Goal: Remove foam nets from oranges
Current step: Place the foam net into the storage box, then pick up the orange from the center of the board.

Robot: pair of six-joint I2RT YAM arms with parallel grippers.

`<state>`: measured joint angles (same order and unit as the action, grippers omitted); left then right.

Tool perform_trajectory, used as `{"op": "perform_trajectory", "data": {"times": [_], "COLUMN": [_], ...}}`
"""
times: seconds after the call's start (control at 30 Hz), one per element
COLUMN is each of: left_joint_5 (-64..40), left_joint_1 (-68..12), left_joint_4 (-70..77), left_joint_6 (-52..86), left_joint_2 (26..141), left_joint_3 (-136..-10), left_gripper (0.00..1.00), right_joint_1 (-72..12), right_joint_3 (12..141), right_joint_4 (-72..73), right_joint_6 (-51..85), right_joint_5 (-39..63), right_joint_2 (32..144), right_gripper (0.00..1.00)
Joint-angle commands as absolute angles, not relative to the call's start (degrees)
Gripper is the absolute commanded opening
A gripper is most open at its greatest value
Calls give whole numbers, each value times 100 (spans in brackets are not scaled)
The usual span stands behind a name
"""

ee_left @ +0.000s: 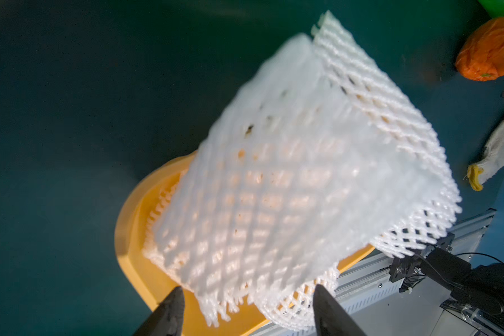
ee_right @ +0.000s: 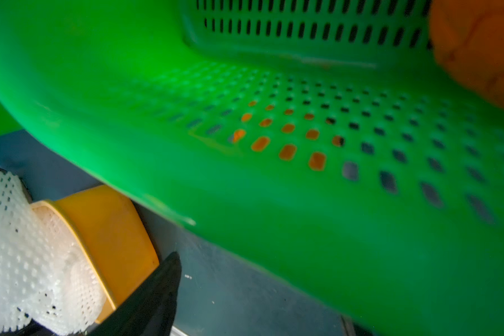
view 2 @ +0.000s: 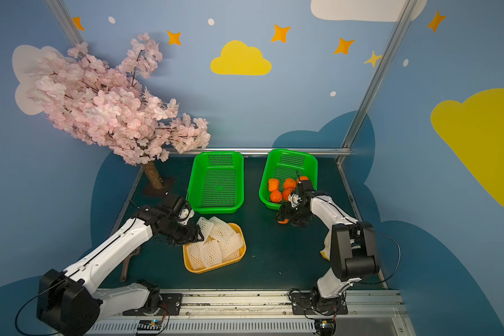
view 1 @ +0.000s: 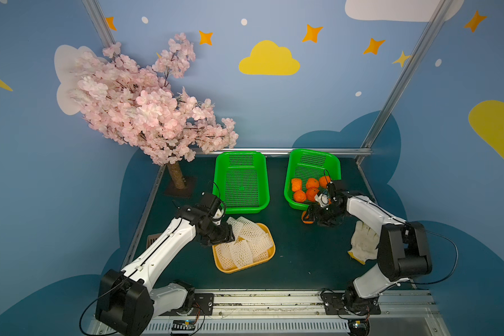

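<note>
- White foam net [ee_left: 288,180], featherlight and squashy, is lying loose just beyond wide-spread left fingers [ee_left: 172,311]; pinching its frilly end is looking safest.
- Right fingers [ee_right: 160,291] are open, not gripping anything.

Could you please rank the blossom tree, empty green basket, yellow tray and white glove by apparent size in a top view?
Blossom tree
Then empty green basket and yellow tray, roughly alike
White glove smallest, partly hidden

White links [view 1: 163,247], black joints [view 1: 405,250], black cables [view 1: 456,256]
</note>
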<state>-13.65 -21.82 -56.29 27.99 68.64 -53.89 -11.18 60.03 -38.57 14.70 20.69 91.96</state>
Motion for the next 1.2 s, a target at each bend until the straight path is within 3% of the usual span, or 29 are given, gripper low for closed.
{"op": "perform_trajectory", "data": {"times": [0.0, 0.23, 0.67, 0.93, 1.0, 1.17], "left_joint_5": [-1160, -1301, -1399, -896, -772, -790], "left_joint_1": [-2191, -2199, -2302, -2329, -2324, -2329], "left_joint_4": [-6072, -6288, -6399, -5549, -5388, -5075], "left_joint_6": [3052, 3205, 3036, 2289, 2095, 1640], "left_joint_2": [6602, 6330, 5518, 4770, 4737, 5036], "left_joint_3": [-5481, -5445, -5944, -6483, -6644, -7074], "left_gripper": [81, 89, 92, 97, 99, 100], "right_joint_1": [-1211, -1325, -1430, -1494, -1502, -1525], "right_joint_3": [5890, 5867, 5846, 5811, 5746, 5474], "right_joint_4": [-3217, -2857, -2408, -2197, -2239, -2429], "right_joint_6": [1688, 1813, 1898, 1877, 1827, 1670], "right_joint_5": [1842, 1538, 1028, 817, 751, 668], "right_joint_2": [9302, 9643, 9981, 9896, 9740, 9167], "right_gripper": [81, 81, 80, 56, 48, 37]}}
